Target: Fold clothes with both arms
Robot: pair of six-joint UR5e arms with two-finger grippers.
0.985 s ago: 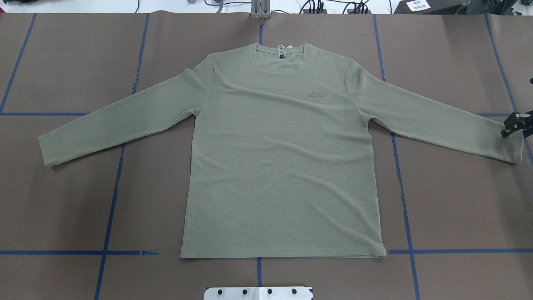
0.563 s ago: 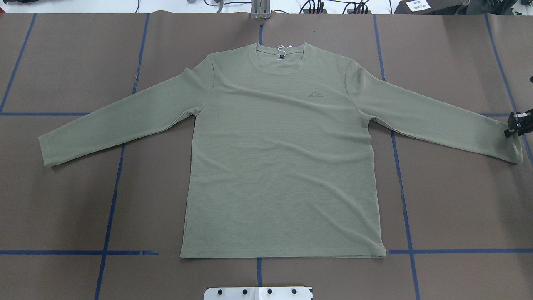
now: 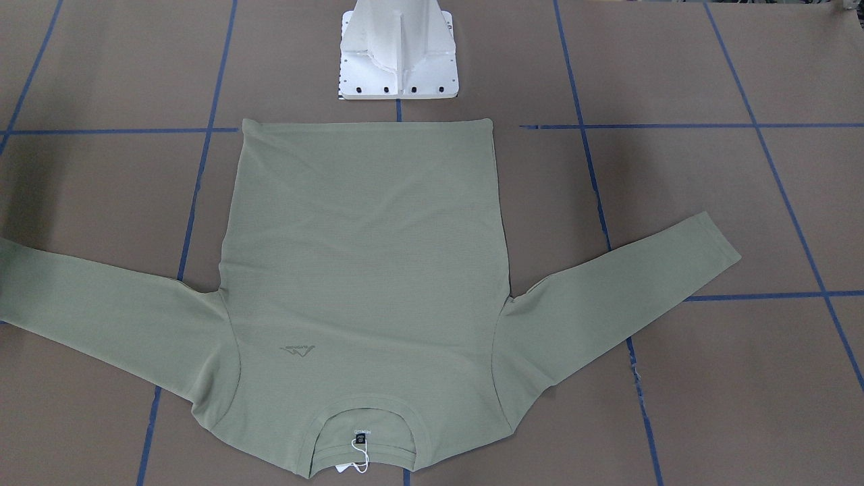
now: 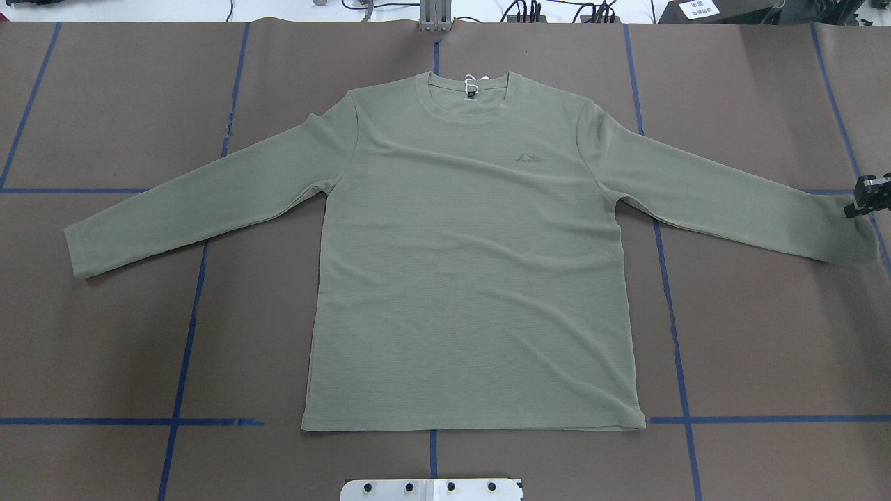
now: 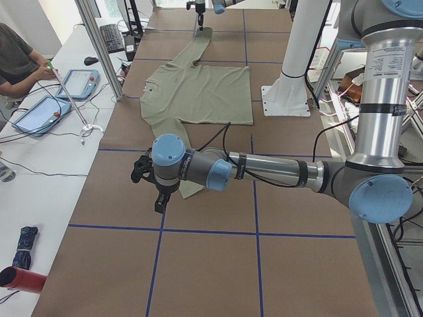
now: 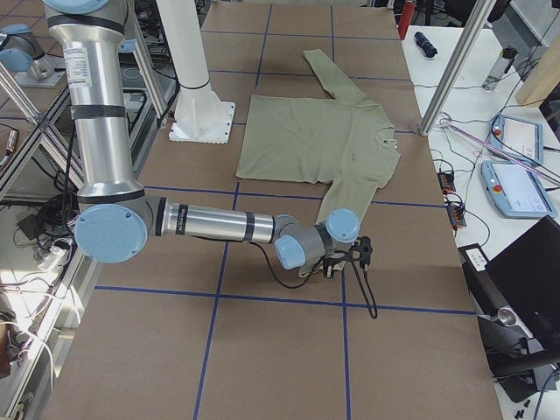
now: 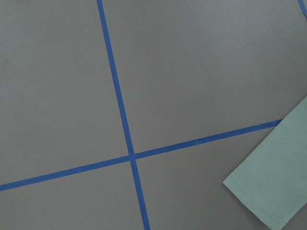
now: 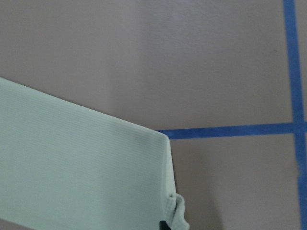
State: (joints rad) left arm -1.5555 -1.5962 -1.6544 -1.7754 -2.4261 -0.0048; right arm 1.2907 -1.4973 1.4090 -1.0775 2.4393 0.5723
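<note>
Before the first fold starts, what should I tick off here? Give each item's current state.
1. Shirt flat on the table, front up, sleeves spread: ok.
2. Right pincer at the right-side cuff: ok. The fabric puckers at the bottom edge of the right wrist view.
3. Right pincer shut on that cuff: ok.
4. Left pincer at the left-side cuff: not ok. It hangs beside the cuff, which shows only in a corner of the left wrist view.
5. Left pincer open for its grasp: cannot tell.
</note>
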